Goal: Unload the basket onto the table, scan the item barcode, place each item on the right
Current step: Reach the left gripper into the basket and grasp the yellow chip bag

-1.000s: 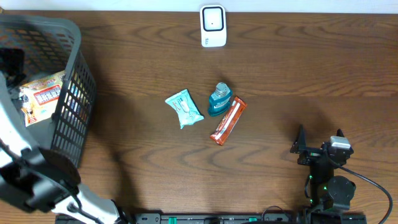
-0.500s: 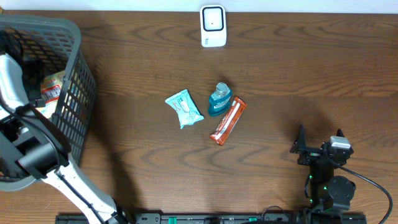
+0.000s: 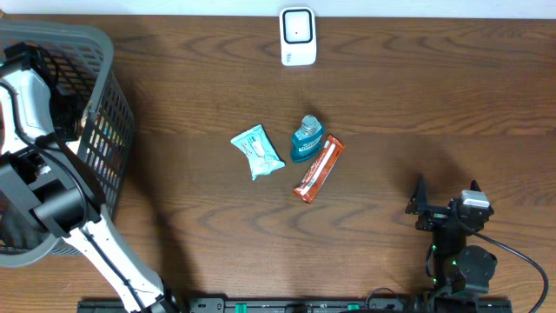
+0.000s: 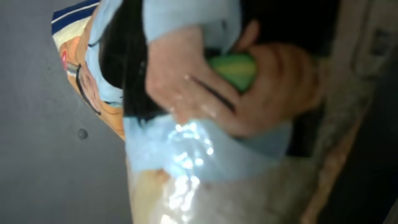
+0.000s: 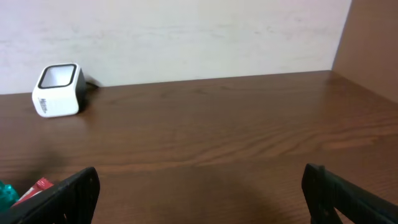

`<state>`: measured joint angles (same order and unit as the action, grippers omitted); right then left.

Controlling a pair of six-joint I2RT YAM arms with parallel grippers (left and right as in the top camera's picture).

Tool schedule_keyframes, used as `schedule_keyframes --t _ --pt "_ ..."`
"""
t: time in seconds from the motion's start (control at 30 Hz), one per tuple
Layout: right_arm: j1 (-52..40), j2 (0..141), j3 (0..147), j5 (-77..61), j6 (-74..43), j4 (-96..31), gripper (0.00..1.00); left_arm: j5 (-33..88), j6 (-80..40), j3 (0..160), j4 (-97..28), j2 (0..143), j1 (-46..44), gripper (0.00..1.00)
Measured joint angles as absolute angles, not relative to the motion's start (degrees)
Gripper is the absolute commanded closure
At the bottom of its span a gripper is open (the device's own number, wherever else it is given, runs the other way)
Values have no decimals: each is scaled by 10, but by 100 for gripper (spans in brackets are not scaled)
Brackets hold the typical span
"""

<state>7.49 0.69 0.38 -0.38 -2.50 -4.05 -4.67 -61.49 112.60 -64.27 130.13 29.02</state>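
Swung deeper into the grey basket (image 3: 109, 52) within the last second and snapped from wide open to closed: left end effector (image 3: 68, 113). Seemed pinched on a printed snack packet (image 4: 186, 155), crumpled right against the wrist camera, presumably to lift it out for scanning. Farther out on the bench (image 3: 391, 104), lay loose and bunched together: teal pouch (image 3: 257, 152), blue bottle (image 3: 306, 139), orange bar (image 3: 318, 169). Parked low at the near right corner, wide open and empty: right end effector (image 5: 199, 186). Farthest back, stood the barcode scanner (image 3: 297, 36), well apart from basket and packet.
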Motion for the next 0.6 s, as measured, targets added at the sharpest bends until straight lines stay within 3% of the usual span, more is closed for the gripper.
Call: schedule_keyframes --t 0.23,0.6 --pt "75 7 4 -4 -25 -41 1 -42 -615 1101 -673 1239 305 93" --pt "75 7 4 -4 -25 -41 1 -33 -615 1101 -671 909 325 93"
